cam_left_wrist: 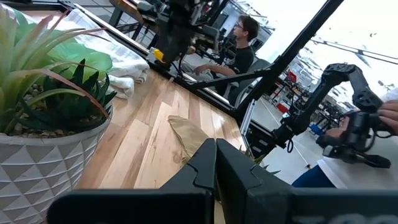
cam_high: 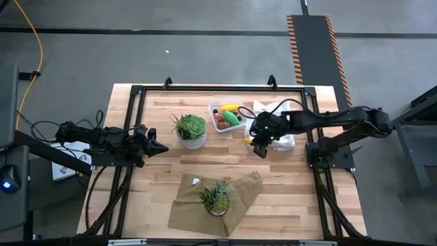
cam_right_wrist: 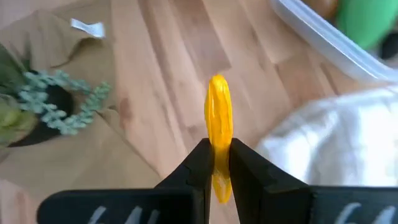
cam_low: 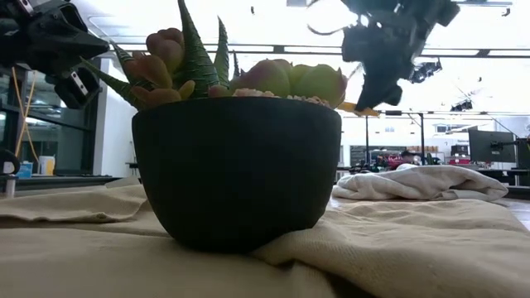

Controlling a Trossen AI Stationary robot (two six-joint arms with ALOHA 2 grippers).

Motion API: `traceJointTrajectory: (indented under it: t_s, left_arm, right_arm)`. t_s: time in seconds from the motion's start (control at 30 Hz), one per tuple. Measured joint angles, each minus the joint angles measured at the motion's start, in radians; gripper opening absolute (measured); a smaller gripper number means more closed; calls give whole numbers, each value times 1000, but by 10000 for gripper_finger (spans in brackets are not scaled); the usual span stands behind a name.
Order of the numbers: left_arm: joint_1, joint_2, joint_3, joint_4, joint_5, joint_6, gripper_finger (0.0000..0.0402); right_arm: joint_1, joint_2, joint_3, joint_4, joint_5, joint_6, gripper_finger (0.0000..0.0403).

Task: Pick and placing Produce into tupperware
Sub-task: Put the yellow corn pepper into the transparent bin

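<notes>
The right gripper [cam_right_wrist: 216,163] is clamped on a yellow oblong piece [cam_right_wrist: 219,118] of produce, pinching it near its middle so about half its length sticks out past the fingertips. In the high view this gripper [cam_high: 260,145] hangs over bare wood just at 5 o'clock of the tupperware [cam_high: 217,107], beside the white cloth [cam_high: 287,141]. The clear container sits at about 1 o'clock from the table's centre and already holds a green piece [cam_high: 233,117], another yellow one and something reddish. The held piece looks light, stiff and smooth-skinned, probably hollow plastic, so a narrow pinch across its width should hold, though even gripped near the middle it may pivot or slip if swung quickly; a hold nearer the end would be less steady. The left gripper [cam_left_wrist: 215,171] waits closed and empty at 9 o'clock, near the white-potted plant [cam_high: 190,129].
</notes>
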Motion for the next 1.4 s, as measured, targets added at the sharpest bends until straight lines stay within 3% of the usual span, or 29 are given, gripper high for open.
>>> traceJointTrajectory:
  t_s: [0.17, 0.6, 0.93, 1.4]
  left_arm:
    - [0, 0, 0, 0, 0, 0, 1]
    - [0, 0, 0, 0, 0, 0, 1]
    - [0, 0, 0, 0, 0, 0, 1]
    - [0, 0, 0, 0, 0, 0, 1]
  right_arm:
    - [-46, -43, -52, 0, 0, 2, 30]
    - [-199, -34, -29, 48, -55, -55, 30]
    - [-288, 178, 166, -70, -55, -205, 30]
    - [-353, 448, 454, -149, -55, -262, 30]
